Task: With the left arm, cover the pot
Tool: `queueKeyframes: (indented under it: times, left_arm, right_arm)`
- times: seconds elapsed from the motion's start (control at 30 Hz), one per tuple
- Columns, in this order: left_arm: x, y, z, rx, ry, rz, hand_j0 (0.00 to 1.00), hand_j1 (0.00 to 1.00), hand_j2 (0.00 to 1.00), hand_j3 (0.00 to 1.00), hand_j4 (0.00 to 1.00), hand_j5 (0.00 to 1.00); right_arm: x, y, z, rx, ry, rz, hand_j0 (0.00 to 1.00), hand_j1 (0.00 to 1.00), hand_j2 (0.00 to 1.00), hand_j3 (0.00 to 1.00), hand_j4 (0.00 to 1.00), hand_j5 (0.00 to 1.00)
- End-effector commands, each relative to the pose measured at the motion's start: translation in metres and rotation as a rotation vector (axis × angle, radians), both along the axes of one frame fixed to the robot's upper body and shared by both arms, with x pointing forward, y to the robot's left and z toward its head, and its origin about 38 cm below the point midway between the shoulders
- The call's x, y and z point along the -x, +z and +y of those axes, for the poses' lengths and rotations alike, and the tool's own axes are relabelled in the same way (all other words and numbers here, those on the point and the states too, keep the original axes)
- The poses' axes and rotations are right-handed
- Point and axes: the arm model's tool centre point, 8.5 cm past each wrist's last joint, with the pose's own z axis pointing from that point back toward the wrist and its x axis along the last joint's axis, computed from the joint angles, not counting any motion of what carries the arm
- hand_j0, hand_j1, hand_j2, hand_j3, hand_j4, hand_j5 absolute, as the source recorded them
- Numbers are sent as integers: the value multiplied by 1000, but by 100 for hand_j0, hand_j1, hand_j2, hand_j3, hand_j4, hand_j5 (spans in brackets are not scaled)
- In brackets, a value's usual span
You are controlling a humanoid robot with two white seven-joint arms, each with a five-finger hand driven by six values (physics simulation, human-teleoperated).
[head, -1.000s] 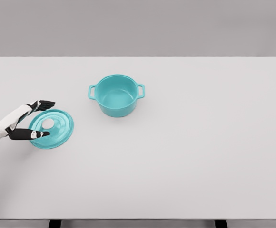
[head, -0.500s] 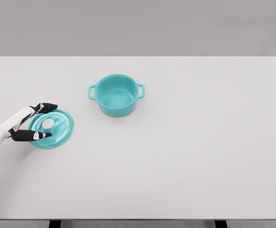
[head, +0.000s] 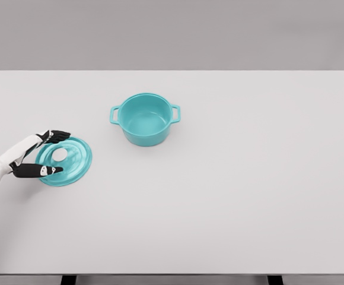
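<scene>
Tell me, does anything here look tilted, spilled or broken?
Nothing stands out. The pot stands upright and open, the lid lies flat on the table, knob up, with the left hand open around it.

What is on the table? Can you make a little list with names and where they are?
pot: teal, open, upright, back of table, a little left of the middle
lid: teal, white knob, flat on table, left of pot, apart from it
left hand: fingers spread around the lid's left side, not lifting it
table: white
</scene>
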Motion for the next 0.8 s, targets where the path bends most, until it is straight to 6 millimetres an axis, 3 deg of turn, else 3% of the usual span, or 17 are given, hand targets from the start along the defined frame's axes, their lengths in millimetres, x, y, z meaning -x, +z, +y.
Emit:
queueKeyframes:
  times: [0.0, 0.53, 0.77]
  left_arm:
    - [0, 1, 1, 2, 2, 0, 82, 82, 82, 82, 82, 82]
    - [0, -5, 6, 0, 21, 12, 81, 81, 81, 81, 81, 81]
    - [0, -6, 6, -2, 19, 15, 66, 66, 66, 66, 66, 66]
  right_arm:
    - [0, 0, 0, 0, 1, 0, 100, 100, 100, 100, 100, 100]
    - [0, 0, 0, 0, 1, 0, 100, 100, 100, 100, 100, 100]
    - [0, 0, 0, 0, 1, 0, 100, 100, 100, 100, 100, 100]
